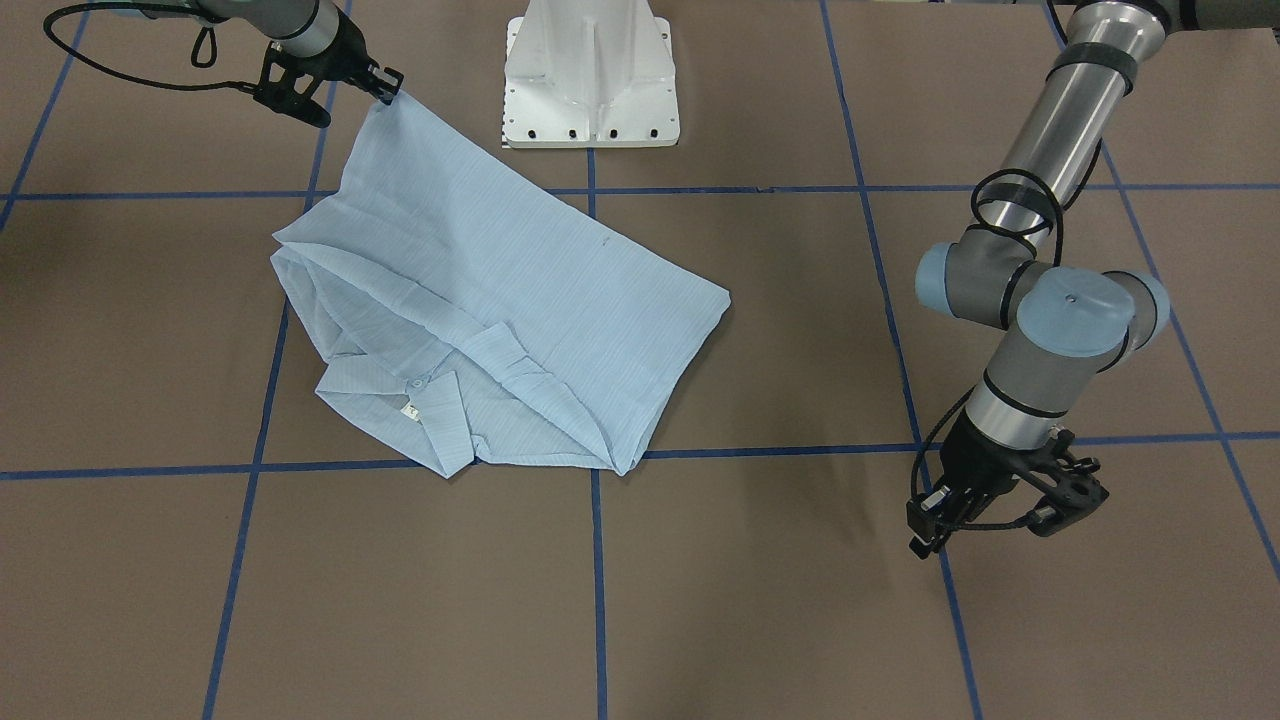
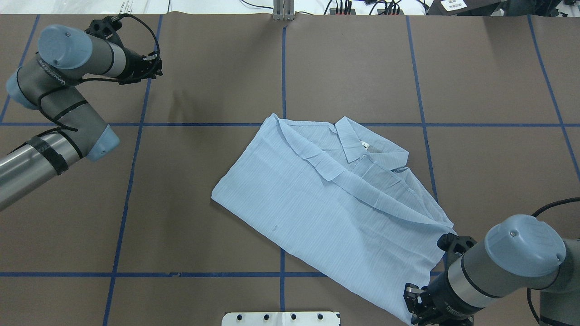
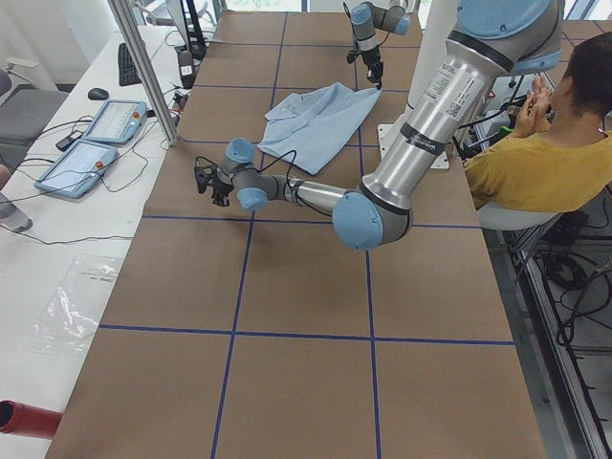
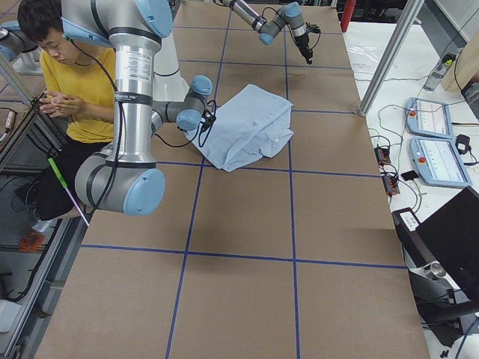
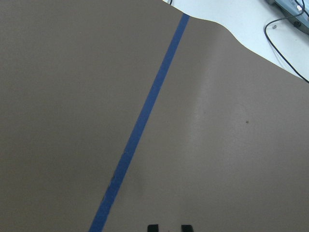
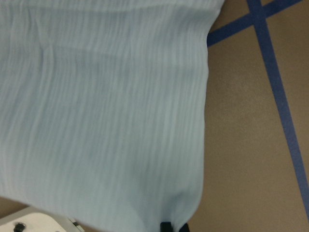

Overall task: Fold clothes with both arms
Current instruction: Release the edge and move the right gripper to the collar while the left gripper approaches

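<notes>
The light blue striped shirt (image 1: 500,280) lies partly folded on the brown table, with the collar and white neck label facing up (image 2: 362,145). My right gripper (image 1: 388,88) is shut on one hem corner and holds it raised near the pedestal. That grip also shows in the overhead view (image 2: 413,308) and the right wrist view (image 6: 174,226), where the cloth (image 6: 106,121) hangs from the tips. My left gripper (image 1: 935,525) hovers over bare table far from the shirt (image 2: 154,68). It holds nothing, and its tips (image 5: 168,227) sit close together.
The white pedestal base (image 1: 590,70) stands at the table's robot-side edge, beside the held corner. Blue tape lines (image 1: 598,560) grid the brown table. A person in yellow (image 3: 535,163) sits behind the robot. Control tablets (image 3: 96,134) lie on the side bench.
</notes>
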`<action>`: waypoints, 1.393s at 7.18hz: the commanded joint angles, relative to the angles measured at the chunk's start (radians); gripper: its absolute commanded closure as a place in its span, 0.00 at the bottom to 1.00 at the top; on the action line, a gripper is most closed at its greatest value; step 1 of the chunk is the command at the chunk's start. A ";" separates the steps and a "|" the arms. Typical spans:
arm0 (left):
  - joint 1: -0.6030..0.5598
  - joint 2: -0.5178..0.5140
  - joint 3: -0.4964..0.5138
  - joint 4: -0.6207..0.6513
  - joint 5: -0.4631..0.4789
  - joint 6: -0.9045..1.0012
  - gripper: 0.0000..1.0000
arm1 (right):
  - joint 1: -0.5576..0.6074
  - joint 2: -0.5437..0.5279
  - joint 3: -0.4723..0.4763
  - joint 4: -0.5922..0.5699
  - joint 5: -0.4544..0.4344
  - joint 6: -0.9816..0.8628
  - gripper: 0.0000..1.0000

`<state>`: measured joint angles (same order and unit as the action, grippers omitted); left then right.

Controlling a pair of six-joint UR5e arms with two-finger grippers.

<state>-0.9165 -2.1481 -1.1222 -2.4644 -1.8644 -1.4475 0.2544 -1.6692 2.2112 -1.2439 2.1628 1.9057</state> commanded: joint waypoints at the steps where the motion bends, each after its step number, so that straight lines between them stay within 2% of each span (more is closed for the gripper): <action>1: 0.001 -0.003 -0.001 -0.002 -0.010 -0.001 0.71 | -0.010 0.009 0.012 -0.051 0.045 -0.011 0.00; 2: 0.002 -0.004 -0.002 -0.002 -0.018 -0.004 0.71 | -0.007 0.011 0.016 -0.052 0.072 -0.025 0.00; 4: 0.004 0.003 -0.042 0.002 -0.097 -0.010 0.69 | 0.011 0.020 0.001 -0.051 0.069 -0.025 0.00; 6: 0.014 0.055 -0.178 0.004 -0.200 -0.116 0.63 | 0.142 0.154 -0.081 -0.052 -0.007 -0.016 0.00; 7: 0.052 0.082 -0.253 0.004 -0.212 -0.202 0.61 | 0.228 0.261 -0.164 -0.052 -0.008 -0.014 0.00; 8: 0.130 0.146 -0.374 0.005 -0.208 -0.285 0.60 | 0.274 0.320 -0.221 -0.052 -0.008 -0.014 0.00; 10: 0.247 0.188 -0.488 0.010 -0.194 -0.532 0.51 | 0.388 0.330 -0.241 -0.058 -0.021 -0.027 0.00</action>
<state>-0.7333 -1.9833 -1.5372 -2.4573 -2.0644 -1.8298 0.5632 -1.3561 1.9897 -1.2997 2.1493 1.8872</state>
